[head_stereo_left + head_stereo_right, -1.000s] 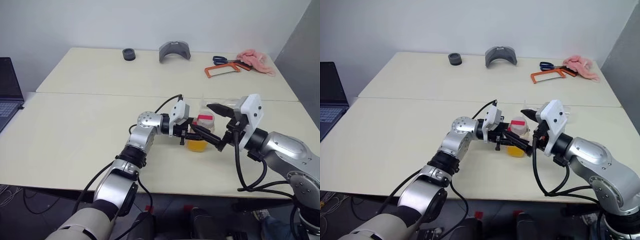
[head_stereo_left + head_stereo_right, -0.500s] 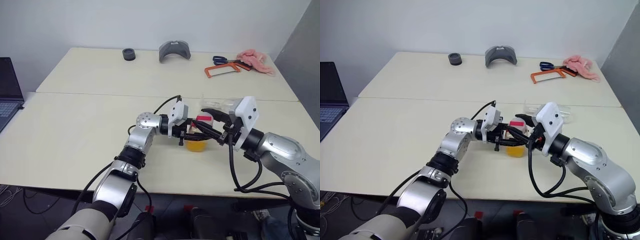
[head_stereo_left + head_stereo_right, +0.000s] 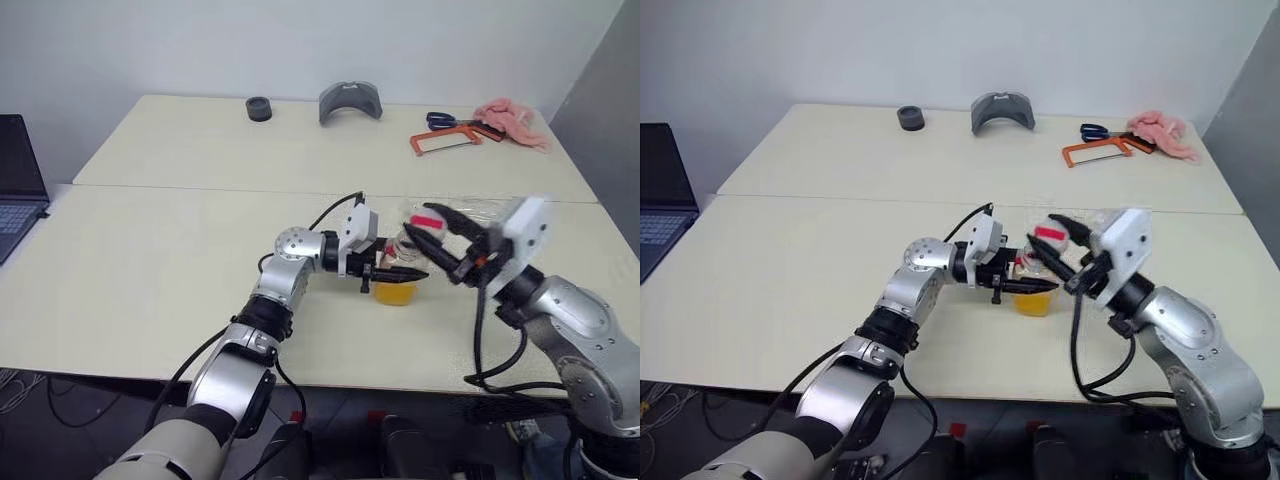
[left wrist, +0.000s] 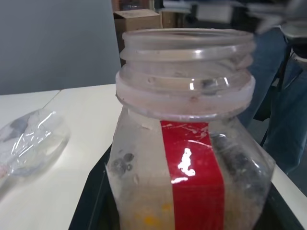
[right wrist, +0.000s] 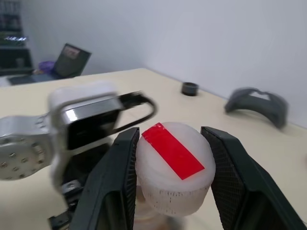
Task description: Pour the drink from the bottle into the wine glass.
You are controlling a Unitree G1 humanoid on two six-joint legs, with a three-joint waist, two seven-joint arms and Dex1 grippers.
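Uncapping stage, by the look of it all but finished. Nearest, left end effector point(image 3: 400, 272) pressed shut on the body of the bottle point(image 4: 187, 158), holding it upright just above or on the table point(image 3: 150, 250); cannot tell which. Inside its lower part, below those black fingers, the orange-yellow drink point(image 3: 395, 292), seemingly filling only the bottom portion. Threaded mouth plainly bare in the left wrist view. Just above and beside the left end effector, on its tip side, right end effector point(image 3: 428, 228) pinching the pale cap point(image 5: 172, 177) with its red strip between both fingers, clear of the bottle neck and apart from it. Beyond the right end effector, a clear glassy shape on the table, taken for the wine glass point(image 4: 31, 139); hard to say whether upright or on its side. Far beyond both end effectors, at the back of the table, an orange hacksaw point(image 3: 445, 140), scissors point(image 3: 440, 120), a pink cloth point(image 3: 512, 120), a grey curved piece point(image 3: 350, 102) and a small black ring point(image 3: 259, 108). Next, as a judgement: cap to be set down well clear of the bottle, glass to be steadied or stood up if lying, then bottle carried over the bowl and tipped slowly, mouth kept inside the rim to avoid spilling.
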